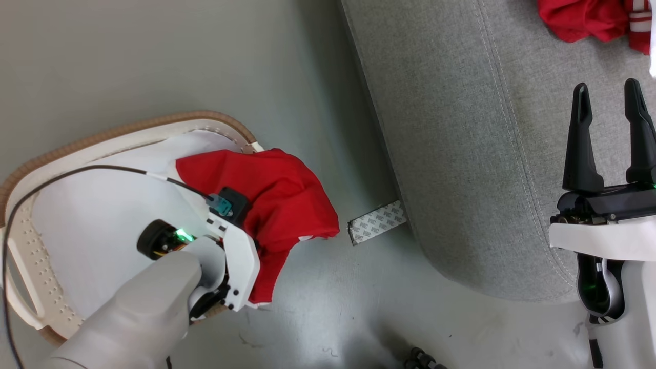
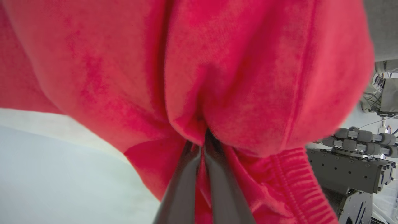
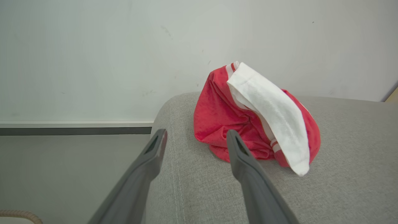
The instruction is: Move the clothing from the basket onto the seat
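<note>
left claw (image 2: 202, 140) pinches a bunched fold of the red clothing (image 1: 287, 200), likely soft and light; right claw (image 1: 610, 102) spread.

We note one red garment (image 1: 279, 197) bunched over the seat-side rim of the cream basket (image 1: 28, 246) (brown edging, perforated wall), with part of it hanging outside. A second red-and-white garment (image 3: 214, 118) lies crumpled on the grey seat (image 1: 461, 154), near a rounded corner.

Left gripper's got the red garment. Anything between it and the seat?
Yes. Between the red garment in the left gripper and the seat lies bare floor with a flat tape strip.
</note>
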Motion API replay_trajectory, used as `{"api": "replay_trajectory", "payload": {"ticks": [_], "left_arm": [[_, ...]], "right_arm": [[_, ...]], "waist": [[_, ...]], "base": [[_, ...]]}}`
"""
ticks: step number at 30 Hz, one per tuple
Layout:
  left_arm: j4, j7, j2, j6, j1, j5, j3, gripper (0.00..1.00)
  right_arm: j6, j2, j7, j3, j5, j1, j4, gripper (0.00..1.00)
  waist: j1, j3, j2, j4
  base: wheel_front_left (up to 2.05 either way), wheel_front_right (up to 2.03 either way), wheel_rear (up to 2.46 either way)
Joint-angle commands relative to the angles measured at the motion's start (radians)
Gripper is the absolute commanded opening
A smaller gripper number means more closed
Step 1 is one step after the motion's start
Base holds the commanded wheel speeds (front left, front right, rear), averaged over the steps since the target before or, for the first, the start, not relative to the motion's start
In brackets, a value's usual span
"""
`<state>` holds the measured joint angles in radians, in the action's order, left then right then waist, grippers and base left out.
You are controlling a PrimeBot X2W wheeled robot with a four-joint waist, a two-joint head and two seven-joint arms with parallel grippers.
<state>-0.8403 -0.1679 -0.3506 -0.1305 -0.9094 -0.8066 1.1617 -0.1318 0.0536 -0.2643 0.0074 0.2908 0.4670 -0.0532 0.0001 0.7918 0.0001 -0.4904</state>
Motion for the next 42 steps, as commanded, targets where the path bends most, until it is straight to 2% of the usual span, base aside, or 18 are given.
{"api": "replay_trajectory", "payload": {"ticks": [1,12,31,38,42], "left_arm": [[-0.003,0.009,-0.007,0.000,-0.011,-0.015,0.011,0.00],[-0.034,0.104,0.031,0.000,-0.006,-0.087,0.078,0.00],[-0.033,0.360,0.147,0.000,0.085,-0.199,0.109,0.00],[0.002,0.414,0.166,0.000,0.107,-0.243,0.100,0.00],[0.019,0.428,0.164,0.000,0.109,-0.224,0.084,0.00]], "right_arm": [[0.002,-0.003,0.000,-0.004,-0.009,0.009,0.004,1.00],[0.002,0.002,0.000,-0.018,-0.036,-0.009,-0.005,1.00],[0.002,0.094,0.000,0.001,-0.032,-0.108,-0.053,1.00],[0.002,0.114,0.000,0.001,-0.018,-0.162,-0.068,1.00],[0.002,0.123,0.000,0.010,-0.014,-0.202,-0.076,1.00]], "waist": [[-0.0001,-0.003,-0.0001,0.004],[-0.0001,-0.084,-0.0001,0.042],[-0.0001,-0.443,-0.0001,0.187],[-0.0001,-0.567,-0.0001,0.245],[-0.0001,-0.638,-0.0001,0.280]], "base": [[0.00,0.00,0.00],[0.00,0.00,0.00],[0.00,0.00,0.00],[0.00,0.00,0.00],[0.00,0.00,0.00]]}}
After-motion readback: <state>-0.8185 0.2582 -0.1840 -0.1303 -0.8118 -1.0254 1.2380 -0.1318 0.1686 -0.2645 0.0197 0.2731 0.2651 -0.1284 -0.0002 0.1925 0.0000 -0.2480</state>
